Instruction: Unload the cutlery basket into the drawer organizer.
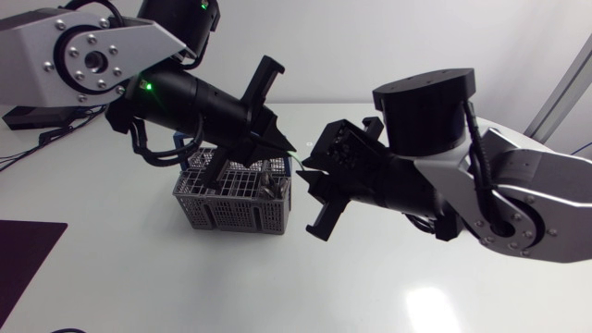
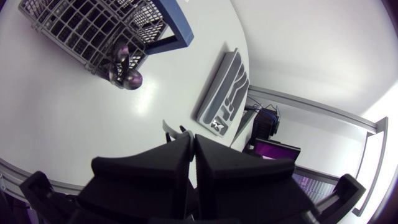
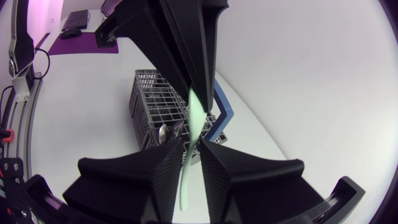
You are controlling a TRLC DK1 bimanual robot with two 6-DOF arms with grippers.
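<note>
White tabletop lies below, with both arms raised over it. Closest, the right gripper [image 3: 191,155] has the green utensil [image 3: 194,121] running through it; whether it has clamped on, I cannot tell. Just ahead, the left gripper [image 2: 191,142] pinches that utensil's far end. This looks like a handover: the right should grip firmly before the left lets go, or the utensil drops. Beyond stands the basket [image 1: 231,211], spoons [image 2: 124,73] inside. The organizer [image 2: 210,93] lies well apart from it.

The cutlery basket [image 1: 231,211] is partly hidden behind the left arm [image 1: 185,97].
</note>
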